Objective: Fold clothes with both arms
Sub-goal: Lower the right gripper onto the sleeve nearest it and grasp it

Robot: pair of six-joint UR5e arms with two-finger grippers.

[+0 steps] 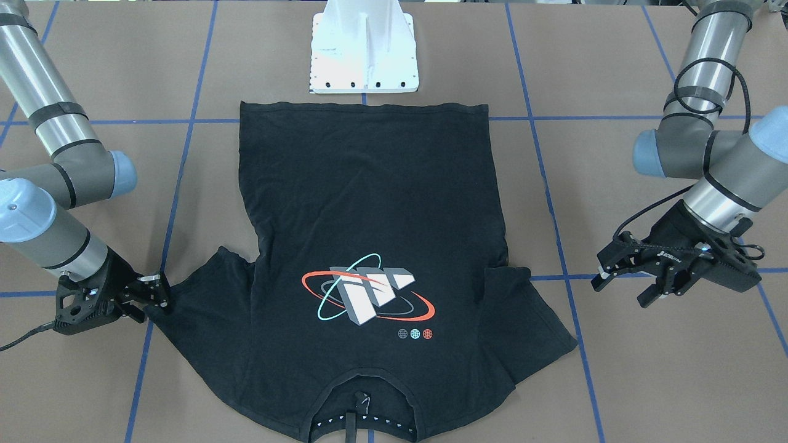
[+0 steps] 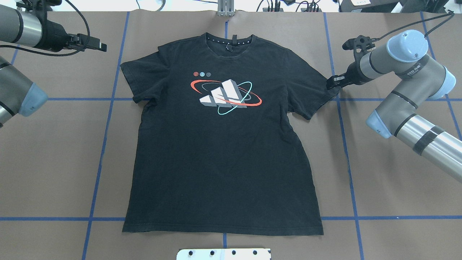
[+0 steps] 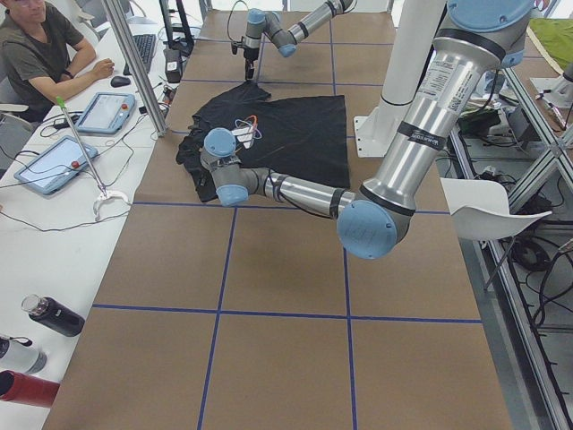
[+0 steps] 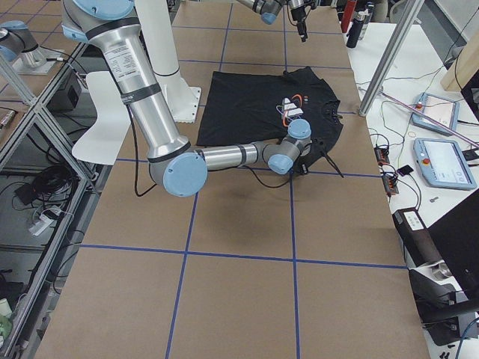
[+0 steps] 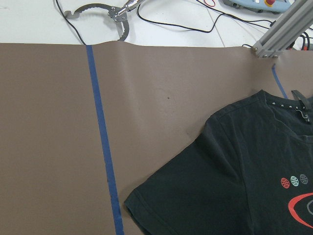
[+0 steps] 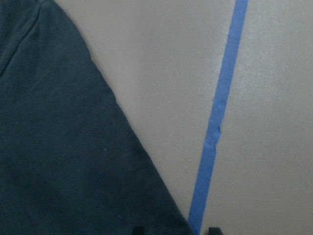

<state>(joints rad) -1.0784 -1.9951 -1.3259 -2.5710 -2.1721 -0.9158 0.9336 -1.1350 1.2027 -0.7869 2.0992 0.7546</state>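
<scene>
The black T-shirt [image 2: 220, 151] lies flat on the brown table, print side up, collar away from the robot base. It also shows in the front view [image 1: 369, 203]. My right gripper [image 2: 331, 83] is low at the outer edge of the shirt's right-side sleeve [image 2: 310, 86]. In the right wrist view its fingertips [image 6: 139, 230] stand apart with the sleeve corner [image 6: 63, 147] between them, and it is closing. My left gripper [image 2: 100, 42] is open and empty, held clear of the other sleeve [image 2: 131, 77], up and to its left. It also shows in the front view [image 1: 622, 290].
The white pedestal base [image 1: 364, 52] stands just behind the shirt's hem. Blue tape lines [image 2: 104, 144] cross the table. An operator [image 3: 45, 45] sits at a side bench with tablets [image 3: 54, 161]. Bottles [image 3: 49, 313] stand near that bench's end.
</scene>
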